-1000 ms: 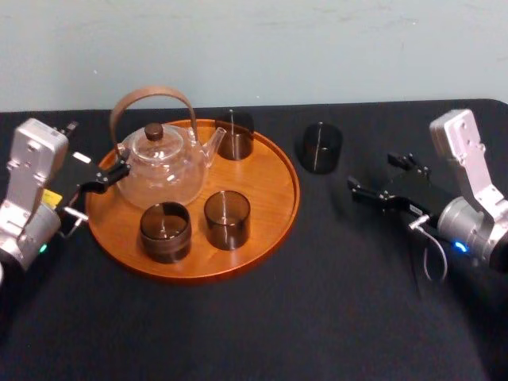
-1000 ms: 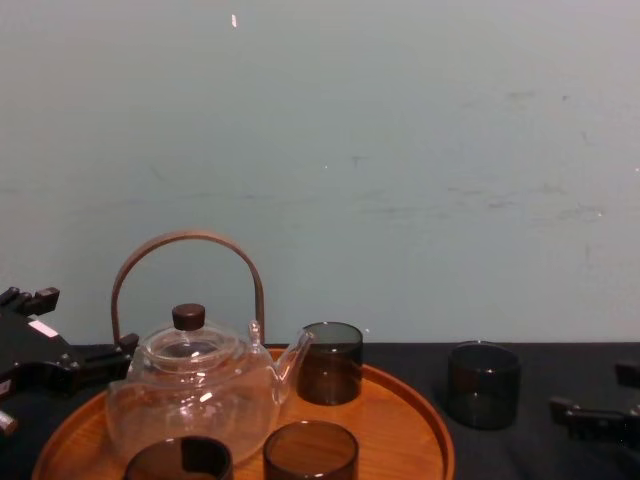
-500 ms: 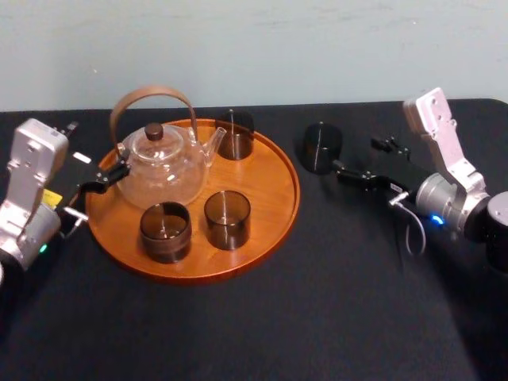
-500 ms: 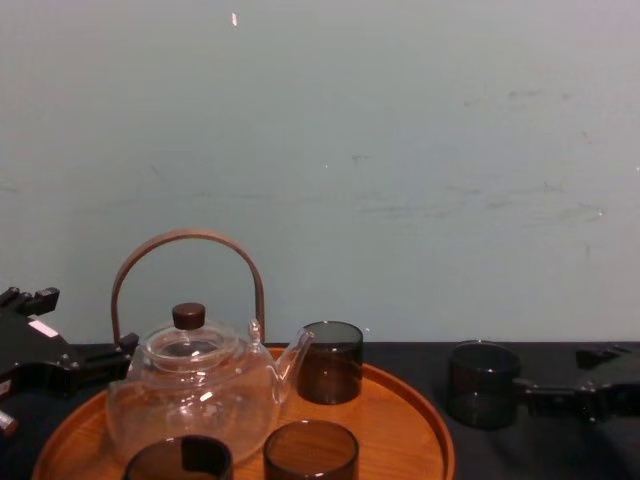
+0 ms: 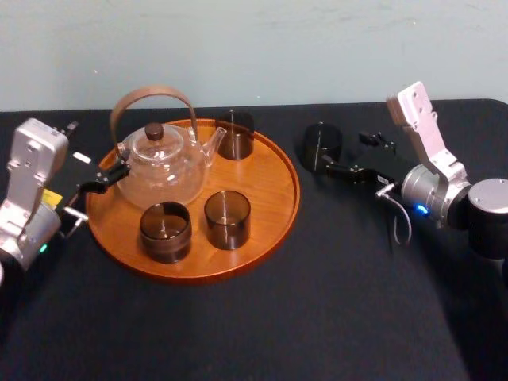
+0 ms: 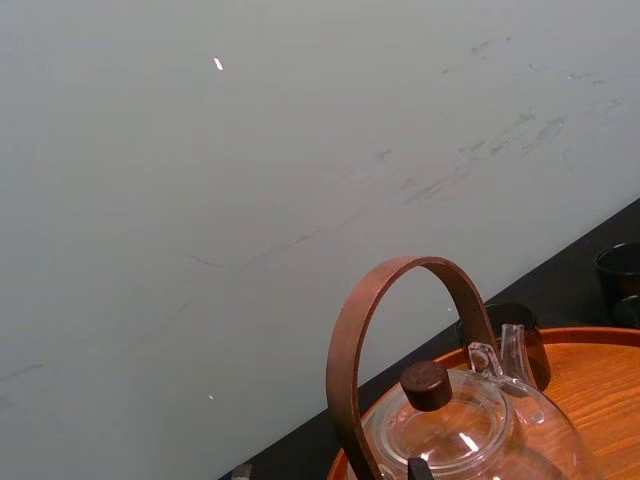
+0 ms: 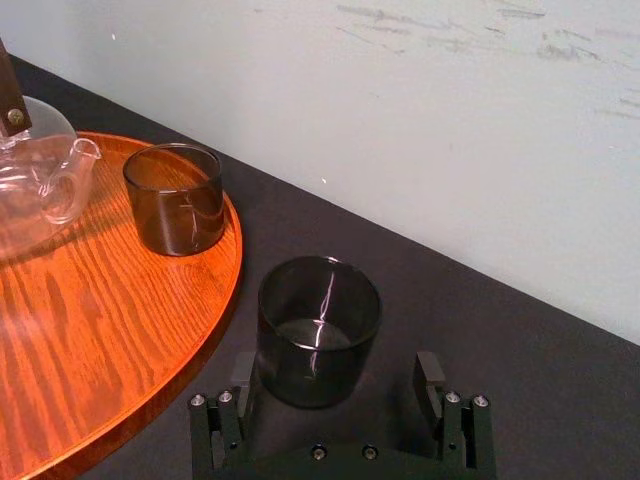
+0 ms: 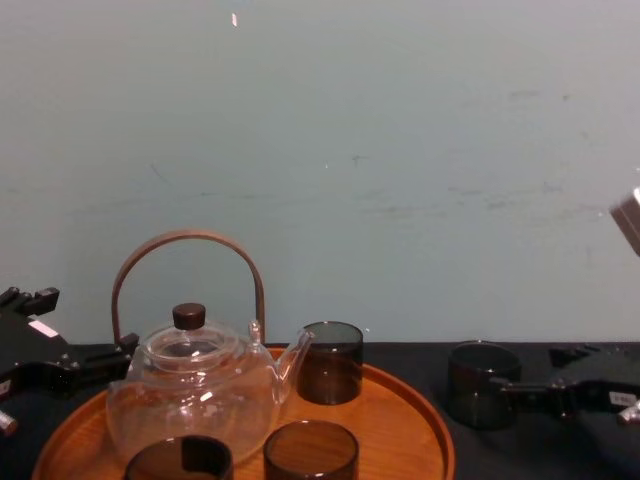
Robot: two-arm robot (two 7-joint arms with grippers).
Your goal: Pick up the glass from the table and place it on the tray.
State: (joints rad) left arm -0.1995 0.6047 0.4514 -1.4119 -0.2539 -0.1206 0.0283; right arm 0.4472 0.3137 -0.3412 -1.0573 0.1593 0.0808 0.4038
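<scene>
Smoky-dark and squat, the glass stands upright on the black-clothed table, just right of the tray, with bare cloth beyond. The left gripper rests beside one teapot. Three matching glasses sit on the tray. The right gripper's spread fingers are just short of the fourth.

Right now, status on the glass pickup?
Right gripper open just short of glass, unclosed. Left gripper parked at tray's left rim. Glass upright on table, right of tray. Nothing between.
</scene>
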